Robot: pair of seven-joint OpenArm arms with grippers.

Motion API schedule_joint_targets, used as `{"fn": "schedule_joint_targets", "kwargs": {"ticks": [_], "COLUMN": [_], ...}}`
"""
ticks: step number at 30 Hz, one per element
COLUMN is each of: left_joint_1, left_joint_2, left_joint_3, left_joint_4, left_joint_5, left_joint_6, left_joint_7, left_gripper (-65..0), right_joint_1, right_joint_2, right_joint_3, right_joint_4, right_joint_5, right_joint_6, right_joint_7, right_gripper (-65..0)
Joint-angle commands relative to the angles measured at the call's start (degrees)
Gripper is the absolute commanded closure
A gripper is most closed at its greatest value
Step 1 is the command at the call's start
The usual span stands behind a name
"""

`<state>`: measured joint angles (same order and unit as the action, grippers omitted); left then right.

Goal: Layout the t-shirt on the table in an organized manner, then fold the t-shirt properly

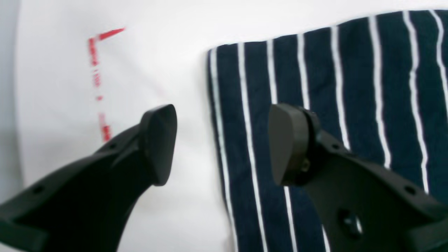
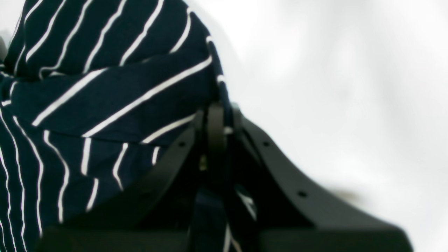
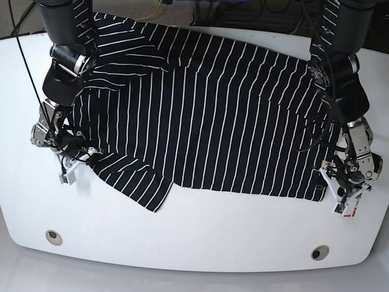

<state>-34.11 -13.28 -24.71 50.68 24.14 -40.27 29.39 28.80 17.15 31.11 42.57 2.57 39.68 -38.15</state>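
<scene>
Black soft-fabric t-shirt with thin white stripes (image 3: 213,109) lies spread across the large white smooth tabletop (image 3: 194,237), mostly flat. One sleeve sticks out toward the front edge on the right arm's side, with a folded-over flap.

Right gripper (image 2: 217,122): fingers pinched together with a bunch of striped cloth clamped between them. In its wrist view the fabric drapes up and away from the fingertips to one side; bare blurred white surface on the other side. In the base view it sits at the shirt's edge near the sleeve, fabric creased around it.

Left gripper (image 1: 222,143): jaws spread wide, nothing between them. In the left wrist view one fingertip (image 1: 159,140) is over bare table and the other over striped cloth, so the shirt's straight edge runs between the two pads. Whether the pads touch the surface, cannot tell. That shirt corner lies flat just ahead of the fingertips.

Red marker line (image 1: 98,80), worn and broken, forms a corner on the table beyond the bare-side finger, apart from the shirt edge.

Two small round grommets (image 3: 53,235) near the table's front edge, well clear of the shirt.
</scene>
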Motion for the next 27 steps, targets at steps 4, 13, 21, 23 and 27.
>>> {"fn": "schedule_joint_targets", "kwargs": {"ticks": [4,13,21,23,27], "left_joint_1": [-5.1,-9.7,-12.7,-13.2,-13.4], "left_joint_2": [-1.3,-4.8,-6.8,-7.2,-7.1], "left_joint_3": [-1.7,-4.7,-4.7,-4.7,-4.7], "left_joint_4": [-5.7,-18.1,-29.3,-31.9,-34.4], "left_joint_5": [-0.4,-0.4,-0.3,-0.3,-0.3], "left_joint_6": [0.3,1.3,4.6,5.8,7.0], "left_joint_7": [-4.4,-11.5,-18.1,-19.4,-20.9], "left_gripper": [-39.1,-39.1,-39.1,-39.1,-39.1], "right_joint_1": [1.2,0.2,0.1,0.1,0.1], "right_joint_2": [0.8,0.9,1.0,1.0,1.0], "right_joint_3": [0.0,0.0,0.0,0.0,0.0], "right_joint_4": [0.6,0.6,0.6,0.6,0.6], "right_joint_5": [-0.3,-0.3,-0.3,-0.3,-0.3], "right_joint_6": [0.3,0.3,0.3,0.3,0.3], "right_joint_7": [-0.5,-0.5,-0.4,-0.4,-0.4], "right_gripper": [0.0,0.0,0.0,0.0,0.0]}}
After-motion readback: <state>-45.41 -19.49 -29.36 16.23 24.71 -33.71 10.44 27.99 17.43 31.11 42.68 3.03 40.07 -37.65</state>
